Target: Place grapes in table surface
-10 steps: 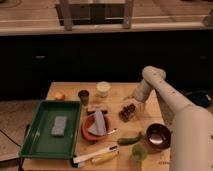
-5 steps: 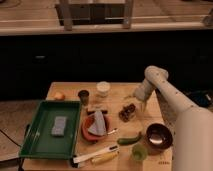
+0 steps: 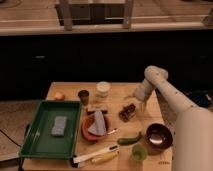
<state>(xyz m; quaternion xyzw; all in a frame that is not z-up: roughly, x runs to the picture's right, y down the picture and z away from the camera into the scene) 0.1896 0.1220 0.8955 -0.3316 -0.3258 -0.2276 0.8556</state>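
The grapes (image 3: 128, 112), a small dark reddish-brown bunch, lie on the light tan wooden table surface (image 3: 117, 90), right of the orange-red plate. My gripper (image 3: 140, 103) hangs from the white arm (image 3: 172, 100) just above and to the right of the grapes, close to them. Whether it touches them is unclear.
A green tray (image 3: 35, 142) with a grey sponge stands at the left. The orange-red plate (image 3: 88, 132), a small dark cup (image 3: 83, 95), a white tub (image 3: 103, 88), a green curved vegetable (image 3: 129, 139), a dark bowl (image 3: 159, 136), a green cup (image 3: 138, 152) and a yellow-white brush (image 3: 95, 157) crowd the table.
The arm's elbow has shifted slightly to the right. The grapes have stayed in the same spot on the table.
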